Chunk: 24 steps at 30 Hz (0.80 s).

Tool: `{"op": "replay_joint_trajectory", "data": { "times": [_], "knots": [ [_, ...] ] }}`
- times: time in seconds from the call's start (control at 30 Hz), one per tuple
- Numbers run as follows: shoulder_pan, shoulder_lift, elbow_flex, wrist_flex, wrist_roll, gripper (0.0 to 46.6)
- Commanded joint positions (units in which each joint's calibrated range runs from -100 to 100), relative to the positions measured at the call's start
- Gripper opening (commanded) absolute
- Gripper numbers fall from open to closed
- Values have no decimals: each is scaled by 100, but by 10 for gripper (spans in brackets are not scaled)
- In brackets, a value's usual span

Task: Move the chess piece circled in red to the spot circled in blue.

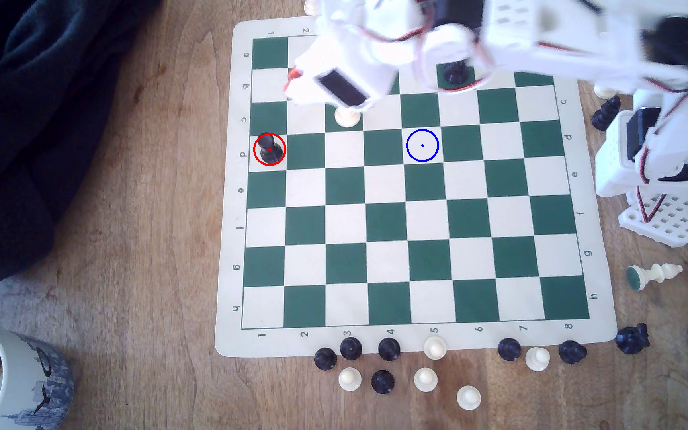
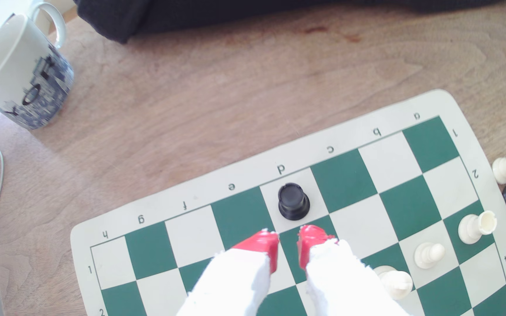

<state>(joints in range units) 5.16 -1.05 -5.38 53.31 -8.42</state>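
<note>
Black and stout, the chess piece stands upright inside the red ring on the cream d1 square at the exterior view's left edge of the board. The spot, a cream square under a blue ring, lies well to that view's right in the same row and is bare. The claw, seen there as a blurred red tip on the white arm, hovers over the b row, apart from the piece. From the wrist view, the chess piece sits just beyond the red fingertips of the claw, which are spread with a narrow gap and pinch nothing.
</note>
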Motion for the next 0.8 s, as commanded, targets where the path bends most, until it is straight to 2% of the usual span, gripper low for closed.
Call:
{"op": "replay_joint_trajectory", "data": {
  "times": [0.0, 0.17, 0.3, 0.77],
  "knots": [
    [-12, 300, -686, -146, -63, 77],
    [35, 869, -1185, -179, -83, 115],
    [113, 1336, -1629, -204, -83, 121],
    [184, 2202, -1702, -859, -122, 134]
  ]
}}
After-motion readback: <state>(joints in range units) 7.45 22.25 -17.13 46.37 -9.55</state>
